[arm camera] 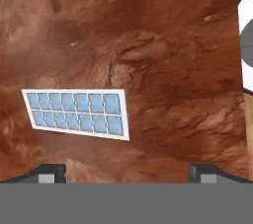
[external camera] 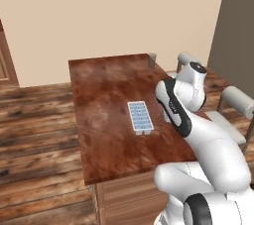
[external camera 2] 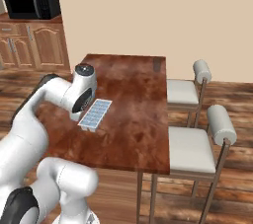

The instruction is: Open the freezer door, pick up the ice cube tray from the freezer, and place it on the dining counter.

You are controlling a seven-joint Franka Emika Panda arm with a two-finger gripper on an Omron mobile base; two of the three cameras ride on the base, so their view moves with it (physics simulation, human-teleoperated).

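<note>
Glossy reddish-brown wood, the top of the dining counter (arm camera: 163, 70), forms the ground of the hand view, with wood-plank flooring around the counter in both base views.

Gripper (arm camera: 127, 171): the 2 dark fingertips (arm camera: 49, 171) stand at the bottom of the hand view, spread about as wide as they go, with nothing between them. They hold nothing; bare counter shows in the gap.

Ice cube tray (arm camera: 76, 113): a white rectangle with 2 rows of pale-blue cubes, lying flat on the counter, apart from the fingertips and offset toward the left one. In the left base view the tray (external camera: 140, 117) lies near the middle of the counter (external camera: 104, 120), just beside the arm's wrist; in the right base view the tray (external camera 2: 95, 113) sits well inside the counter's edges (external camera 2: 143, 134).

Surroundings: 2 padded stools (external camera 2: 190, 146) stand along the far side of the counter, and a small grey cup-like object (external camera: 152, 59) stands near 1 corner; its exact nature is too small to tell.

Judged status: the tray appears placed, so the task looks near complete.

Judged risks: (1) a low or sideways retreat could let a fingertip clip the tray and slide it; (2) a wide swing of the wrist or elbow could sweep the tray toward an edge; (3) a base move with the arm low could do the same. A vertical lift first would avoid all 3.
</note>
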